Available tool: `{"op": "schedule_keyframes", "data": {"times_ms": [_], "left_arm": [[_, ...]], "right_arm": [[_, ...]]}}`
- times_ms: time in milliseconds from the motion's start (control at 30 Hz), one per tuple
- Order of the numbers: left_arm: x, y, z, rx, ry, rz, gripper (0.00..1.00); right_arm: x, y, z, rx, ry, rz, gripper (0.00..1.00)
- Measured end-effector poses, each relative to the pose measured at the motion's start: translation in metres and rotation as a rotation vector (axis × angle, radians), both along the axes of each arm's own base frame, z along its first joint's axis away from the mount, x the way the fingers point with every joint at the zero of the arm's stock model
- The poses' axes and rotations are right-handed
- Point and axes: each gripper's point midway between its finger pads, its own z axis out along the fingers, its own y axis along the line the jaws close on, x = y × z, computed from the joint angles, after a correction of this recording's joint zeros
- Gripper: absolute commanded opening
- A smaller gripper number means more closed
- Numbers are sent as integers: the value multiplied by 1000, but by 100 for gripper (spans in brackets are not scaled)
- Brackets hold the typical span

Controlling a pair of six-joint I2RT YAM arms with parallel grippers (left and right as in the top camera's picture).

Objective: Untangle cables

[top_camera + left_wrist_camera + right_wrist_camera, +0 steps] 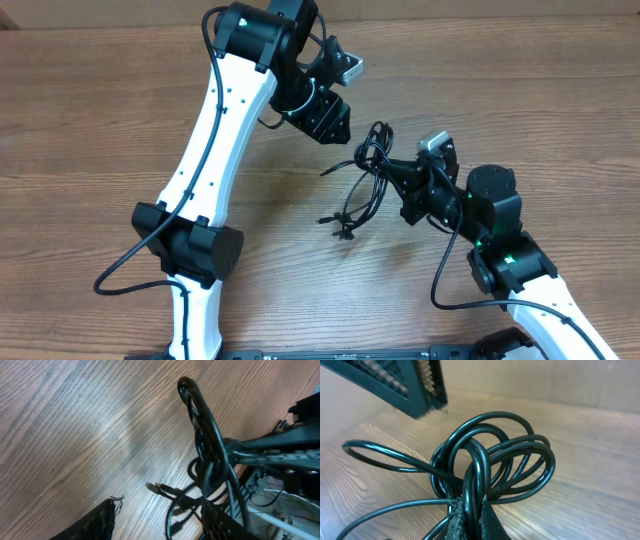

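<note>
Pinching the knotted cables point(490, 460) above the middle of the desk point(90, 130), the right tool point(398, 178) is clamped on the bundle. The left tool point(328, 118) hangs just beside it, jaws apart and empty. The loops are wound together, so untangling looks barely begun, with every strand left to separate.

Cables point(362, 182) held above table point(100, 150), right pincer point(393, 172) at their rt side (touching), left pincer point(333, 124) beyond-left, apart.

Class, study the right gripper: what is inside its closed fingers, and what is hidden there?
The right gripper is shut on the cables: several black strands sit pinched between its fingers. How they cross inside the pinch is covered.
</note>
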Motion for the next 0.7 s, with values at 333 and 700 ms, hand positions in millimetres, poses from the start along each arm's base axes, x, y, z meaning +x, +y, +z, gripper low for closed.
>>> {"op": "schedule_keyframes", "data": {"times_ms": [333,700], "left_arm": [[-8,-13,5,-55,-8,-75,66],[-26,-37,9,-99,-12,-172,4]], "right_arm": [[0,5,12,40,-34,21,4],[-3,12,24,89,-52,64,4]]}}
